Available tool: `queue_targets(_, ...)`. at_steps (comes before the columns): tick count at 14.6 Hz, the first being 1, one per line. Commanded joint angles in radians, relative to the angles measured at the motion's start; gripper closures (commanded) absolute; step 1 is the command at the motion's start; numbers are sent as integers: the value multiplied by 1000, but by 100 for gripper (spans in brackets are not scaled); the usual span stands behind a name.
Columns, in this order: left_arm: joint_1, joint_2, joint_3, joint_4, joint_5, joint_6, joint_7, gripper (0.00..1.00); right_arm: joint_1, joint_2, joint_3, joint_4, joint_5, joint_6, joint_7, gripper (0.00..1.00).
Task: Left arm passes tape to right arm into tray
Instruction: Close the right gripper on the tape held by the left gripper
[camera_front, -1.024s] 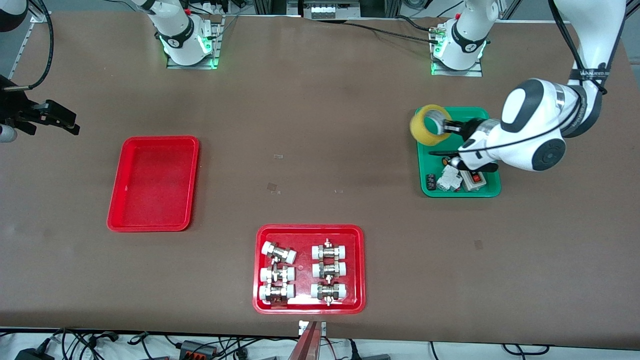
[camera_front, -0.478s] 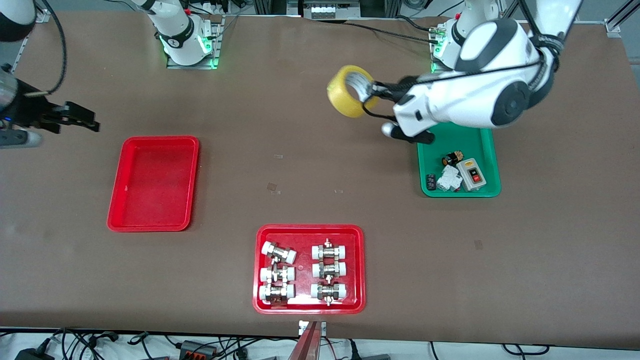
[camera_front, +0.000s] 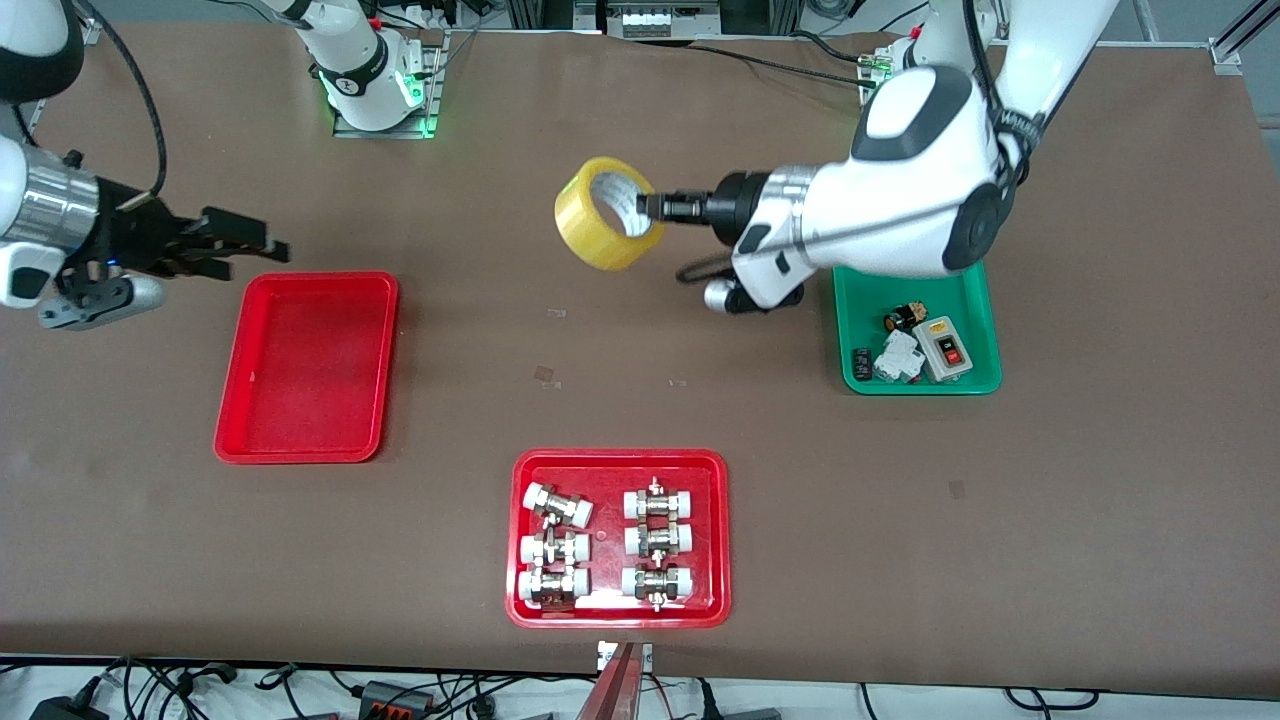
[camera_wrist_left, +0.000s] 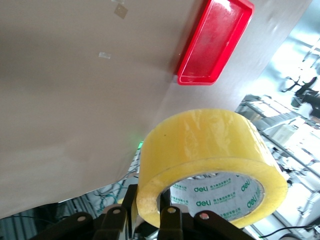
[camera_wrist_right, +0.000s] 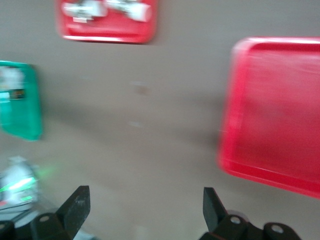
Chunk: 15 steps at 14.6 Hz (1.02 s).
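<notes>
My left gripper (camera_front: 652, 207) is shut on the wall of the yellow tape roll (camera_front: 606, 214) and holds it in the air over the middle of the table. In the left wrist view the tape (camera_wrist_left: 210, 150) fills the foreground, with one finger inside the printed core and one outside. The plain red tray (camera_front: 308, 367) lies toward the right arm's end of the table; it also shows in the left wrist view (camera_wrist_left: 215, 42) and the right wrist view (camera_wrist_right: 277, 115). My right gripper (camera_front: 250, 242) is open and empty, up in the air beside that tray's edge.
A red tray with metal fittings (camera_front: 619, 538) sits near the front camera's table edge. A green tray (camera_front: 975, 300) with small parts lies toward the left arm's end, partly under the left arm.
My left gripper has carried the tape from above the green tray toward the middle of the table. My right gripper has moved in toward the plain red tray.
</notes>
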Motion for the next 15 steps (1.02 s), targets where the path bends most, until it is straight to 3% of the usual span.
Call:
queue_targets(1,-7,48,-7,60,-53,0,13,100,97,9,3,47,176,34,25,0)
queue_targets(7,14,40,-7,60,-55,-9,-2,100,327,118,4,150,256,333,244,0)
queue_targets(10,25,38,-7,59,-55,-11,3,100,370,140,3,151,343,395,284,0)
queue_targets(15,42,32,-7,59,-55,-41,12,100,404,163,5,150,347,414,284,0)
